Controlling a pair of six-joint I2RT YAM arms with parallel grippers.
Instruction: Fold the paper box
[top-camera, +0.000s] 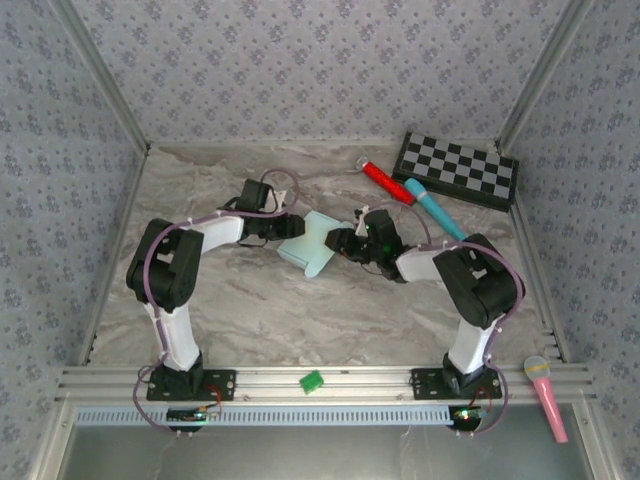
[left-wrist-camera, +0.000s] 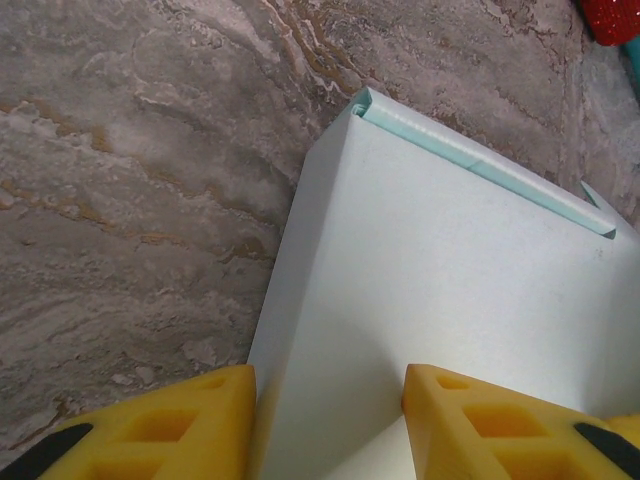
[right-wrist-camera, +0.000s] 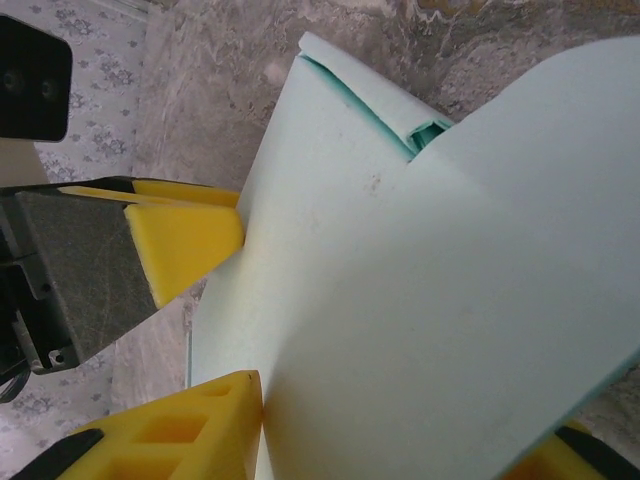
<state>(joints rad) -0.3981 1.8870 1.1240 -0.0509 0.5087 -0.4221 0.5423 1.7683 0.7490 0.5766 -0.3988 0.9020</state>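
The paper box (top-camera: 308, 245) is sitting at the middle of the marble table (top-camera: 250, 300), pale sky-blue and tilting a little between the 2 grippers. It is showing as a flat body with a narrow open slot running along its far end. In the right wrist view, 1 broad loose flap (right-wrist-camera: 480, 300) is spreading across that body.

The left gripper (top-camera: 288, 227) is meeting the box on its far-left side. In its own wrist view its 2 yellow fingers (left-wrist-camera: 160, 430) are bracketing the near end of the box. The card is filling the gap between them and touching both, but this pincer is letting go of the box.

The right gripper (top-camera: 338, 242) is reaching in from the right. Its fingers (right-wrist-camera: 180, 435) are straddling the card, with 1 touching the card's edge and the other half covered by the flap. I cannot tell whether this pincer is squeezing or merely standing around the card.

Just beyond the right gripper, a red glittery stick (top-camera: 385, 182) and a teal marker (top-camera: 432, 208) are lying end to end, slanting toward the far left. A folded chessboard (top-camera: 458, 170) is resting at the far right corner. A small green block (top-camera: 311, 381) is sitting on the near rail (top-camera: 120, 382) between the arm bases. A pink toy microphone (top-camera: 545, 395) is lying at the near right.
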